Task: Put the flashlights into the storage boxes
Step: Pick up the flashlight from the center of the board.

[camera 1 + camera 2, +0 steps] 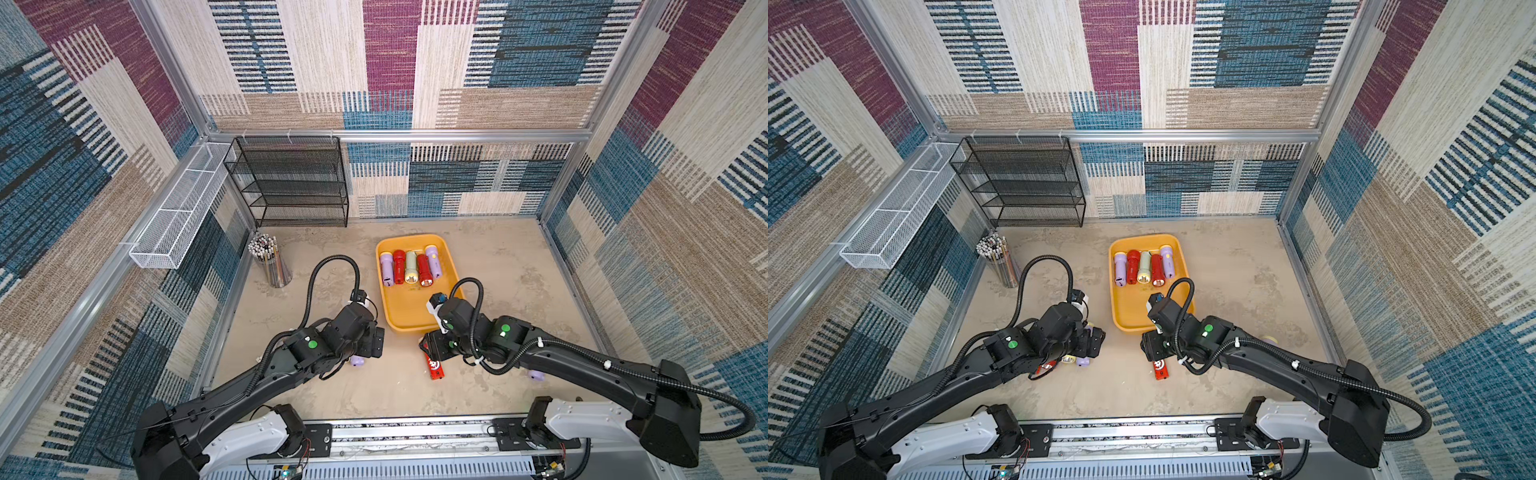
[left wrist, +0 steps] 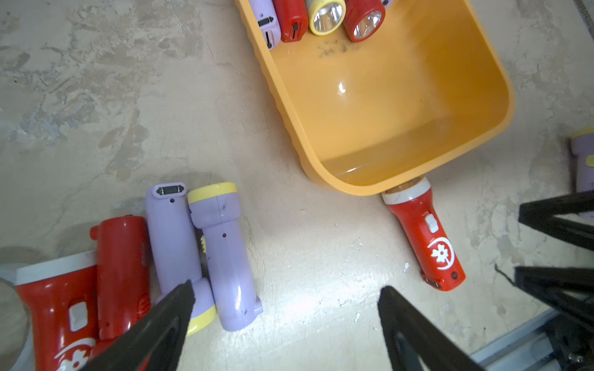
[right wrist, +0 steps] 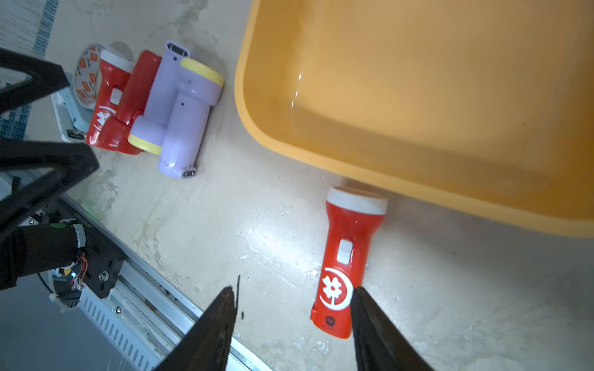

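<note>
On the tabletop [image 3: 257,208], red flashlight [image 3: 345,260] lies below right gripper [image 3: 294,290], not touching.

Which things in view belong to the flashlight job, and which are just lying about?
Job: yellow tray; five flashlights inside; red flashlight at its end; four clustered flashlights; lone lilac flashlight.
Lying about: black mesh rack; white wire basket; pencils.

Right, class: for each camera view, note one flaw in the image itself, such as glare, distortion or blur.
In both top views, wide-angle distortion makes the aluminium posts lean outward; in the left wrist view, a glare spot sits on the floor of the yellow tray; in the right wrist view, a bright patch washes out the table beside the red flashlight.
</note>
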{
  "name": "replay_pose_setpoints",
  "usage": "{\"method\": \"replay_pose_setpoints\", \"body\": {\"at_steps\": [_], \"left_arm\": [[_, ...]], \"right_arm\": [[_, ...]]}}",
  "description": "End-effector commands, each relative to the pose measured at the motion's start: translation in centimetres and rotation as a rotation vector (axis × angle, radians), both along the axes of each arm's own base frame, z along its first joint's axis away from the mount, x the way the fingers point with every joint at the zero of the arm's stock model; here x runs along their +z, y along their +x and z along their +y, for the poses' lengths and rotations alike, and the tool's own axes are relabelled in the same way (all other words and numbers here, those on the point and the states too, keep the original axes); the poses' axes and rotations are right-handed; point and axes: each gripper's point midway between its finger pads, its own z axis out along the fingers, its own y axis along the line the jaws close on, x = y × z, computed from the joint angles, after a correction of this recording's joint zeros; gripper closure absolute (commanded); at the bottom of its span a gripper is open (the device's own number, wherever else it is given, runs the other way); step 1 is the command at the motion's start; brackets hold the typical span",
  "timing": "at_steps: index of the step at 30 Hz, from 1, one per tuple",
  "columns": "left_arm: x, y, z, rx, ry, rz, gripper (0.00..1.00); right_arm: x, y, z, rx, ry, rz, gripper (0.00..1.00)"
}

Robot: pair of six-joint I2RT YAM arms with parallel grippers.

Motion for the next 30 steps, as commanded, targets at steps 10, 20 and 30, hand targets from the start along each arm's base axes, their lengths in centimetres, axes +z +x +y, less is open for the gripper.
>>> {"method": "replay_pose_setpoints", "body": {"at_steps": [10,20,30], "left_arm": [[-4.0,-2.4,-0.3,0.030,0.039,0.061,0.09],[-3.8,-3.1,1.1,0.057,0.095,0.051,0.10],[-3.2,-3.0,1.5,0.060,0.104,0.032,0.09]], "right_arm": [[-3.9,-2.6,0.0,-0.048,0.033,0.065,0.40],[-6.2,-2.5,-0.8,-0.062,-0.010,0.053,0.39],[-8.3,-1.3,-0.6,-0.072,-0.099,0.046,0.43]]}}
